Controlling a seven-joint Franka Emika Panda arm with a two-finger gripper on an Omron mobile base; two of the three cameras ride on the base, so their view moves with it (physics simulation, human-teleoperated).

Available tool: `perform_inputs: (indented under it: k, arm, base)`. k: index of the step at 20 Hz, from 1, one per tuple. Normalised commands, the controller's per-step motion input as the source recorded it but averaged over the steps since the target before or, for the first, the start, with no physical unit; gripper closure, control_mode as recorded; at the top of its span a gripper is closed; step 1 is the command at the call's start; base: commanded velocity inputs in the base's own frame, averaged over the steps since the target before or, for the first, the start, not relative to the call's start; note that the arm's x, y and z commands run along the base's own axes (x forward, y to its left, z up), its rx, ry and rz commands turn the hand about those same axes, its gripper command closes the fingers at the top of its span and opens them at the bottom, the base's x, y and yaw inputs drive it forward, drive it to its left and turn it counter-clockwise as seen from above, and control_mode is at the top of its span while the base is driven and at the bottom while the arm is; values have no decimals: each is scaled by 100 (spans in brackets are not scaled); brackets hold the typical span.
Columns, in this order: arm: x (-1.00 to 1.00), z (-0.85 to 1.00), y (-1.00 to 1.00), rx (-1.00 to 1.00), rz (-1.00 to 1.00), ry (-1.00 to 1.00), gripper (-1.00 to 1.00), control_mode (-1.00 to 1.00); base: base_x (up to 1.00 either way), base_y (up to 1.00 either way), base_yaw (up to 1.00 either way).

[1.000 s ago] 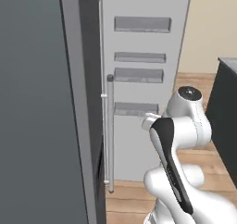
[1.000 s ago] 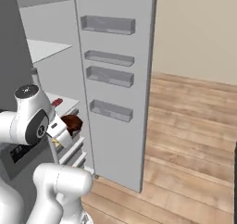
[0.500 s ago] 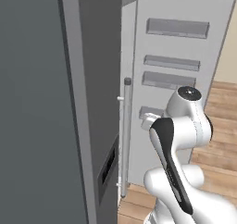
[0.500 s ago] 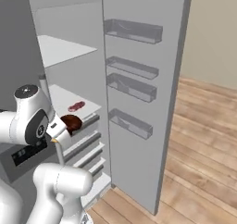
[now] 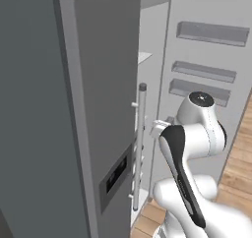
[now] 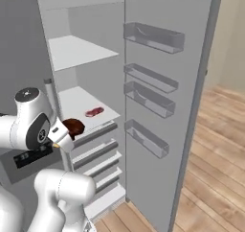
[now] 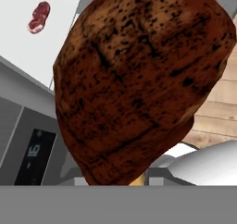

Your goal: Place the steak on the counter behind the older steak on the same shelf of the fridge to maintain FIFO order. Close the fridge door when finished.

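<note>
Hand view puts the steak [image 7: 139, 84] right against the lens, a dark brown, black-flecked lump with a tan-orange bit at its lower end, so close that it fills most of the view, with the finger tips showing on either side of that end. From the right base view the gripper [image 6: 67, 134] sits at the end of the white arm, pinching that same steak [image 6: 73, 126], which is held in the air just in front of the fridge [image 6: 81, 58] opening, near the front edge of the shelf [image 6: 72, 104] and apart from it. Further in on that white shelf lies the older steak [image 6: 94, 112], flat and pink-red, toward the side nearest the open fridge door [image 6: 167, 97]; the hand view shows it small in the upper left corner [image 7: 38, 16]. It seems to rest toward the front half of the panel, though the angle makes that hard to judge. Below the shelf are white drawers, and above it another white shelf. The fridge door stands swung wide, grey bins on its inner face. Left base view shows the other door with its vertical bar handle [image 5: 140, 148] and small dark display panel [image 5: 116, 175].
</note>
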Motion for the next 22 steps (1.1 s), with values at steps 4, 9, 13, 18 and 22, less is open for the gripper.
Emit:
perform_inputs:
  k: [4, 9, 13, 18, 22]
  arm:
    - [0, 0, 0, 0, 0, 0, 100, 100]
    - [0, 0, 0, 0, 0, 0, 100, 100]
    - [0, 0, 0, 0, 0, 0, 100, 100]
    - [0, 0, 0, 0, 0, 0, 100, 100]
    - [0, 0, 0, 0, 0, 0, 100, 100]
  base:
    - [28, -32, 26]
    - [25, -20, 22]
    - [39, -51, 24]
    - [42, -43, 24]
    - [41, -27, 28]
